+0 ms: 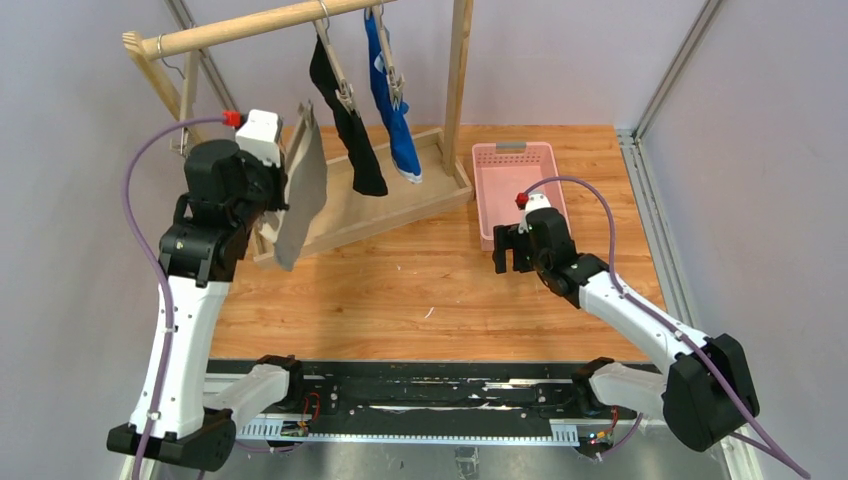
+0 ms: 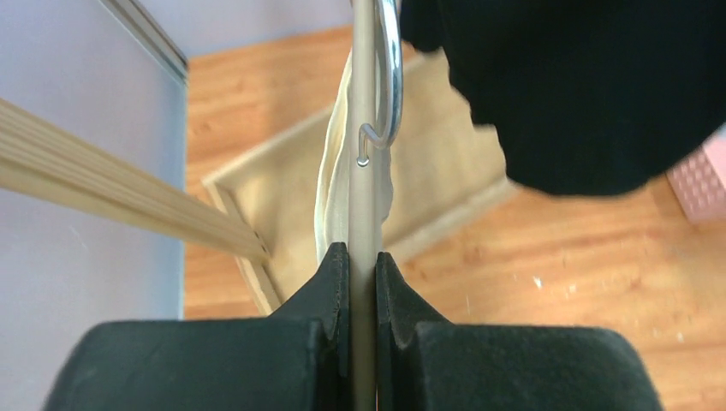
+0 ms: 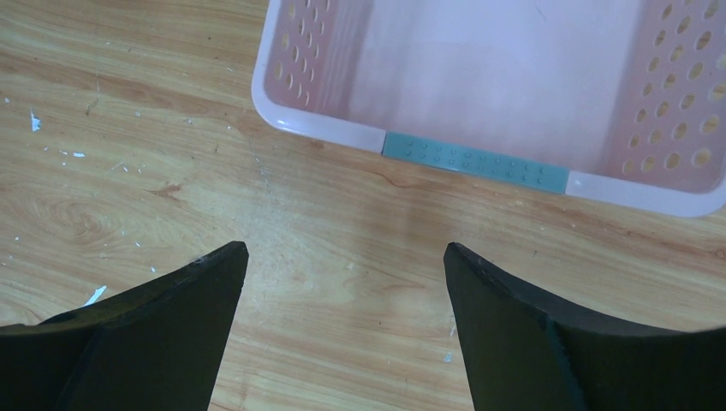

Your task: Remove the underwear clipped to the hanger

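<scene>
Starting on the left: seeing the left tool [image 2: 362,261] clamped tight on the wooden hanger that the grey underwear [image 1: 303,180] hangs from, held up off the counter [image 1: 400,290] in front of the wooden rack [image 1: 458,90], long axis running top to bottom. Spotted the hanger's metal hook right beside the cloth in the left wrist view. Moving right: black underwear [image 1: 350,140] and blue underwear [image 1: 397,120] hanging from clip hangers [image 1: 343,85] on the rail [image 1: 260,25], dangling long and slanted, just beside each other, black one nearer the left tool. Looks like a job for the left arm, with that pair up and to the right of its tool. Further right: pink basket [image 1: 513,185] on the counter, nothing visible inside. Right tool [image 3: 346,282] spread wide open, holding nothing, hovering over bare wood just short of the basket's near rim. Guessing at a rightward carry of the grey underwear toward that basket next, so worth watching for a snag on the black underwear along the way.
</scene>
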